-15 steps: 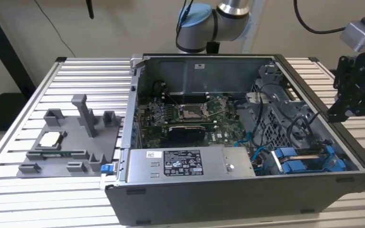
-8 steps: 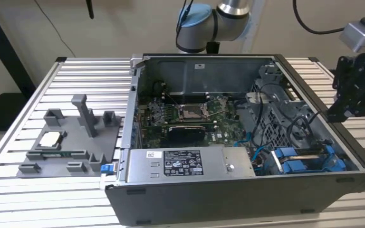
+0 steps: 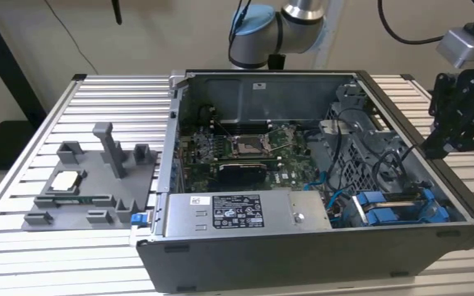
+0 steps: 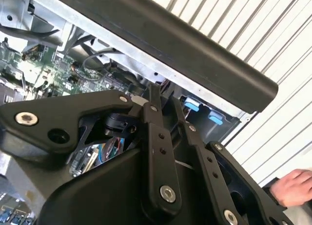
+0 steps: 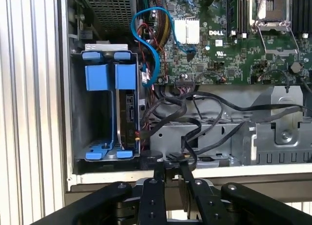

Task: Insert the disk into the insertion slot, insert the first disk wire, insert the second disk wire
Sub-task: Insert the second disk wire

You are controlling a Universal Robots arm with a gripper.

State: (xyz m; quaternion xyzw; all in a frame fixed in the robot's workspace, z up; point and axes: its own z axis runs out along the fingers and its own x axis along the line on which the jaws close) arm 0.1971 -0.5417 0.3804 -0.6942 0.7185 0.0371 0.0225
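the opened computer case (image 3: 303, 259) holds the insertion slot (image 5: 95, 122) in one corner, with the disk (image 5: 129, 118) seemingly seated inside it. the gripper (image 5: 173, 169) hovers by the case wall, slightly open and empty. the disk is probably stiff, heavy, shock-sensitive; grip its blue carrier sides.

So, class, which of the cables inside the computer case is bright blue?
The thin cable looping between the drive bay and the green circuit board in the first wrist view; the thick cables beside it are black.
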